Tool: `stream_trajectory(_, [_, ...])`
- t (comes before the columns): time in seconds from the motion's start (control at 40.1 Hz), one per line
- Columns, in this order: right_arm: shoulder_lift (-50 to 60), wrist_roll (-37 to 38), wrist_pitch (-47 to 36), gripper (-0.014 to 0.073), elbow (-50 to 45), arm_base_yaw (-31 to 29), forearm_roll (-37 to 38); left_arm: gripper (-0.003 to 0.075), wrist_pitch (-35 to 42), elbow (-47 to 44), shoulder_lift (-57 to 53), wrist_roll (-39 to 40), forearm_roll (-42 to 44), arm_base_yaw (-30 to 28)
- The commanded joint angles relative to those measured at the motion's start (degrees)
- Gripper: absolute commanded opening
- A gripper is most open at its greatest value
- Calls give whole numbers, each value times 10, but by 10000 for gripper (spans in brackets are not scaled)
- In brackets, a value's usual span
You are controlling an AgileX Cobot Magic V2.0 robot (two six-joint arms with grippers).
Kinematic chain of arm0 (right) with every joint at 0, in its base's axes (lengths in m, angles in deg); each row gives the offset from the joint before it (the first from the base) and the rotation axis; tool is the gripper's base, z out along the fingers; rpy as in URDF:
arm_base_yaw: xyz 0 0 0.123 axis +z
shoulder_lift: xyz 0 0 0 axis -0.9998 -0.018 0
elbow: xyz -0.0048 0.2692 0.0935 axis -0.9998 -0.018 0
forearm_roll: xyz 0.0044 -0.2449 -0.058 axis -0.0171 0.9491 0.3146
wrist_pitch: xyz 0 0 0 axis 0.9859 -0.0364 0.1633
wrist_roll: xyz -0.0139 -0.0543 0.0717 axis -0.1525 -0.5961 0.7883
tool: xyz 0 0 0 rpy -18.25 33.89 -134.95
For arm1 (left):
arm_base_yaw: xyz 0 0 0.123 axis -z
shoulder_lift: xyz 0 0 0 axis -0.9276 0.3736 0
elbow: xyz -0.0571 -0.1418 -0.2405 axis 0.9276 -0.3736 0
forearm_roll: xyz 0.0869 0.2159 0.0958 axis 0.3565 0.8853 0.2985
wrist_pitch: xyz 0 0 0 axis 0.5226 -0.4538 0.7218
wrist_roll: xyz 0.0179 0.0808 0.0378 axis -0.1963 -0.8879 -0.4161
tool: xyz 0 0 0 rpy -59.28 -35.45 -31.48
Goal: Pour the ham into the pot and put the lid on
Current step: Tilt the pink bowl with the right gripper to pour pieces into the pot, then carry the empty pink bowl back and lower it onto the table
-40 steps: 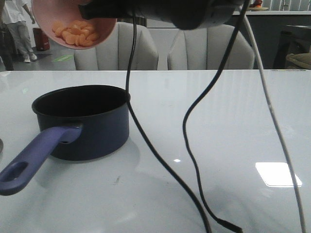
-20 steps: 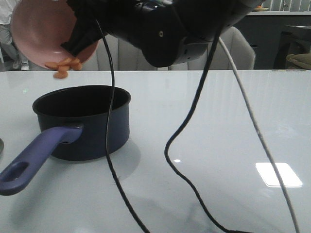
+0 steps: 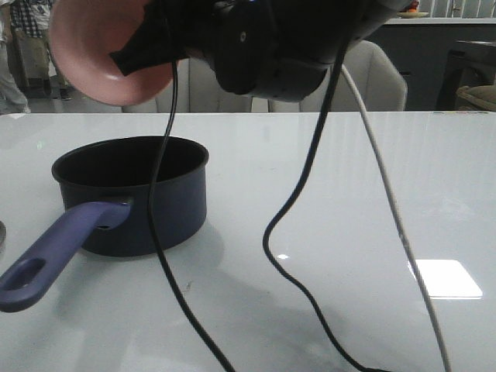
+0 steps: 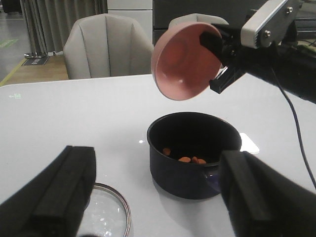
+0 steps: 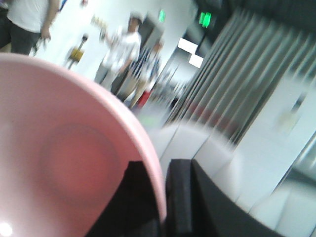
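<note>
My right gripper (image 3: 143, 48) is shut on the rim of the pink bowl (image 3: 97, 50) and holds it tipped on its side above the navy pot (image 3: 132, 194). The bowl is empty in the right wrist view (image 5: 64, 158). In the left wrist view the bowl (image 4: 185, 61) hangs over the pot (image 4: 193, 150), and orange-pink ham slices (image 4: 190, 159) lie on the pot's black bottom. The glass lid (image 4: 106, 219) lies flat on the table beside the pot, just under my open left gripper (image 4: 158, 197). The pot's purple-blue handle (image 3: 54, 252) points to the front left.
Black and white cables (image 3: 298, 209) hang from the right arm down over the white table (image 3: 349, 170), right of the pot. Grey chairs (image 3: 364, 77) stand behind the table's far edge. People stand in the far background.
The bowl has tipped further over the pot and the ham has slid out of it into the pot. The bowl is now empty.
</note>
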Motion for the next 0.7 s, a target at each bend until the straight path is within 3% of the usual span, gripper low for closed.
stream_trajectory(0.0, [58, 71, 92, 137, 31, -3, -49, 552, 42, 15, 8, 5, -1, 4])
stream_trajectory(0.324, [143, 74, 450, 137, 46, -33, -142, 552, 42, 15, 8, 5, -1, 4])
stream_trajectory(0.674, [229, 74, 728, 137, 45, -193, -145, 552, 42, 15, 8, 5, -1, 4])
